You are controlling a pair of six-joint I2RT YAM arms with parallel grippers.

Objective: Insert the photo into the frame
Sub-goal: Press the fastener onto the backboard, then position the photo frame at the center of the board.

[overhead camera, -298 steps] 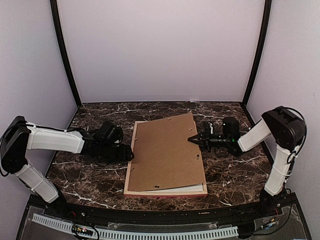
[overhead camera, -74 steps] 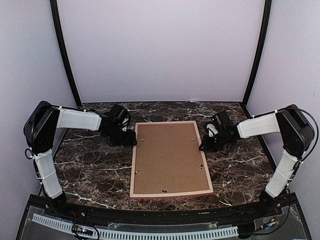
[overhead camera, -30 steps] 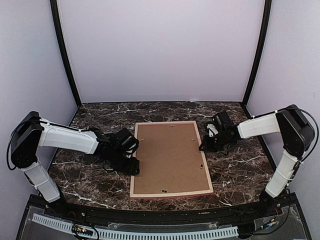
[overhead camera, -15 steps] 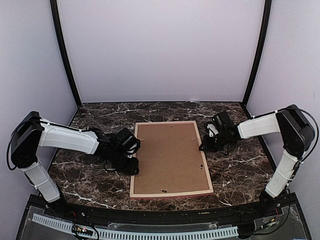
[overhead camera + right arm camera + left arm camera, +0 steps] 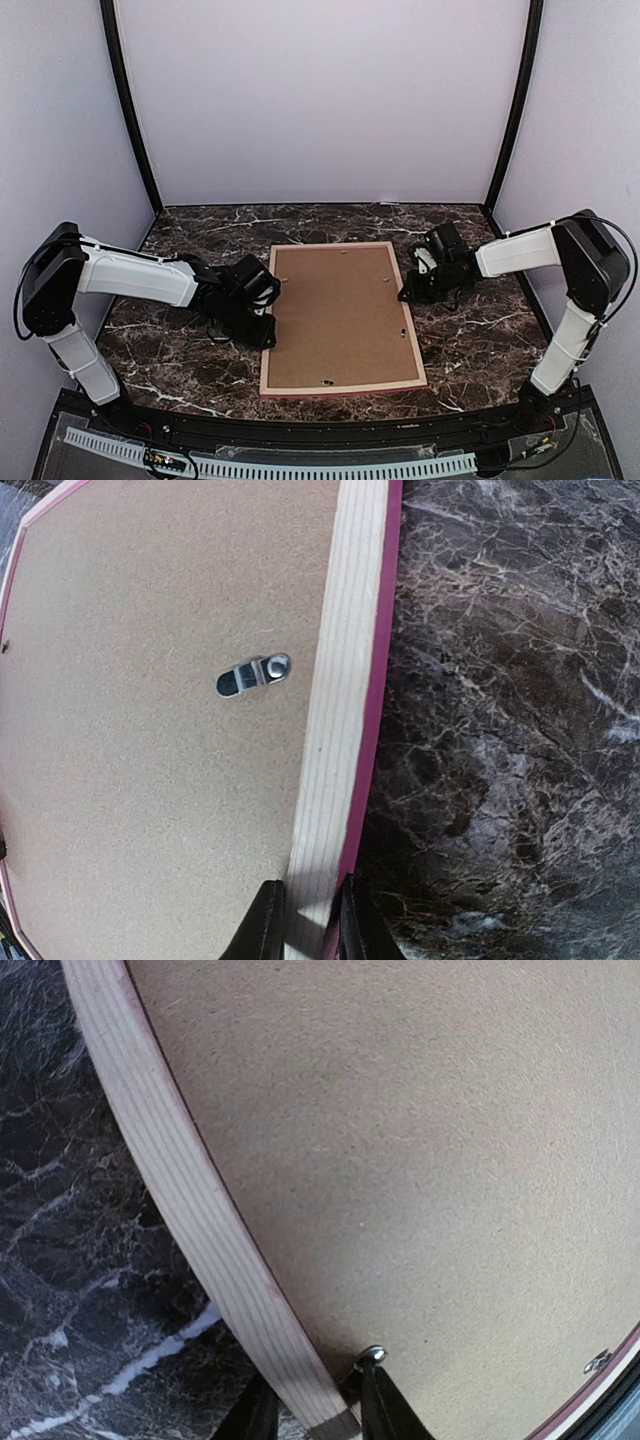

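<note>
We see the frame (image 5: 340,389) lying face down on the table (image 5: 470,350), a brown backing board (image 5: 340,315) filling it. The right jaws pinch the frame's right rail toward its far end, just beside a metal clip (image 5: 252,675). The left jaws straddle its left rail; we cannot tell whether they grip it.

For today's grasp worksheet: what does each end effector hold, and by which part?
The right end effector pinches the frame by its right rail. The left end effector straddles the left rail; grip unclear.
</note>
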